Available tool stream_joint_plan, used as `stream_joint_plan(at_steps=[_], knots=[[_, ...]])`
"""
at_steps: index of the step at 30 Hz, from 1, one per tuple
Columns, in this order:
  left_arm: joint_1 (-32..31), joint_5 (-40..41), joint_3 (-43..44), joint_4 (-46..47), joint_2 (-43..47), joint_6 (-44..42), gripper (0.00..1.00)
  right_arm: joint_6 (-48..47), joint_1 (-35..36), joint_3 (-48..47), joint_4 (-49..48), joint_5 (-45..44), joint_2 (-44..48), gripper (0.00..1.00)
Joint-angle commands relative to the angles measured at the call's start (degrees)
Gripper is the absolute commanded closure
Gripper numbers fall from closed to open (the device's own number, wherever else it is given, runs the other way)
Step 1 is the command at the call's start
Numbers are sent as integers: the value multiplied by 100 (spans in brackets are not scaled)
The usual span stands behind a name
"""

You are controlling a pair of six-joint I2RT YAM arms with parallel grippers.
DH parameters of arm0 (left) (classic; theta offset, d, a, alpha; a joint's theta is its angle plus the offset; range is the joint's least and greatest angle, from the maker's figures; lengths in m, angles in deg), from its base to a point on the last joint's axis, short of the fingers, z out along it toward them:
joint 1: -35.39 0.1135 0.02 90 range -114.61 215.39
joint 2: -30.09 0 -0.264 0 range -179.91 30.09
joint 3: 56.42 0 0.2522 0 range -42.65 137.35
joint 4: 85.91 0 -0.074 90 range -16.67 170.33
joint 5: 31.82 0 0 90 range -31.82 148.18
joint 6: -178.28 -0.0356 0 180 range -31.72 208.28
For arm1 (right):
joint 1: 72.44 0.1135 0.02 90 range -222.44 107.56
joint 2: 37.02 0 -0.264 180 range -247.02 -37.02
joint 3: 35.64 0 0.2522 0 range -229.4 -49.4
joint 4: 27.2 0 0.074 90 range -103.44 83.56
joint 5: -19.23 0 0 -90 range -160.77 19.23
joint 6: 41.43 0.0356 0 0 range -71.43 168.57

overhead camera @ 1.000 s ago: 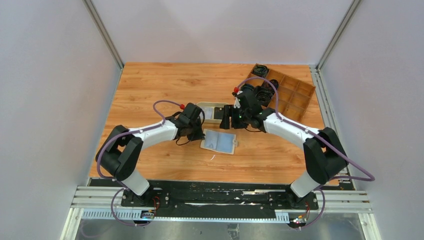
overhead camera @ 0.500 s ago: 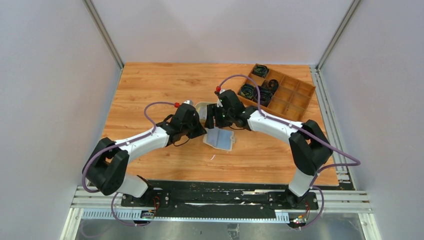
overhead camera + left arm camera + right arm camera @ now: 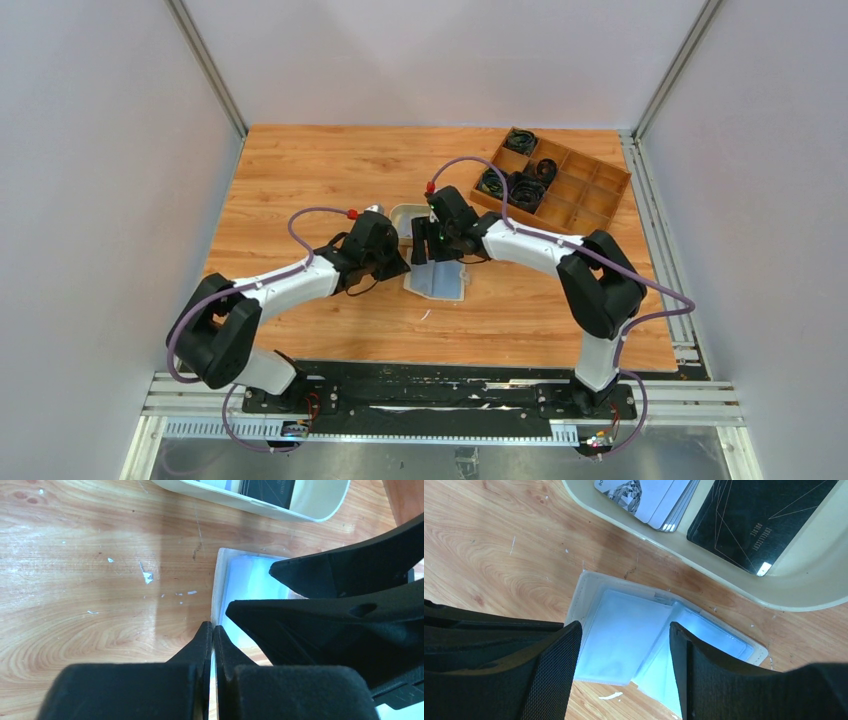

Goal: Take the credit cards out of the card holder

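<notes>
Overhead view: card holder [image 3: 440,283] lies open and flat near the middle of the counter [image 3: 300,170], just in front of the oval dish [image 3: 404,212]. The left claw [image 3: 400,264] meets the holder's left edge; the right claw [image 3: 424,250] hangs over its far edge. A wooden compartment tray [image 3: 570,195] occupies the far right corner. Bare wood shows along the far left corner and the near edge.

Left wrist view: left claw [image 3: 213,630] is pressed together, tips touching the holder's cream edge [image 3: 218,580]. Whether the leaf is caught between them cannot be told. The right claw's fingers [image 3: 320,572] lie over the pale blue pockets [image 3: 250,577]. Bare wood lies to the left; the dish wall [image 3: 260,506] is near the holder.

Right wrist view: right claw [image 3: 624,627] is spread, its fingers straddling a pale blue pocket [image 3: 616,645] without gripping it. The pocket is part of the holder. The dish rim [image 3: 774,596] is just beside the holder, with only a narrow strip of wood between them; it contains white cards [image 3: 649,495] and a black card [image 3: 754,520].
</notes>
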Motion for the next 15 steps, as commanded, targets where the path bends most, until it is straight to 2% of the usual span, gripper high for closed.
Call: stream_joint_plan(at_steps=[1,15], knots=[[-36,236,-81,36,-110,35,100,-56,96,118,126,-100,-83,31],[-37,328,49,-20,-327,-31,100,-128,101,33,72,-20,-435,32]])
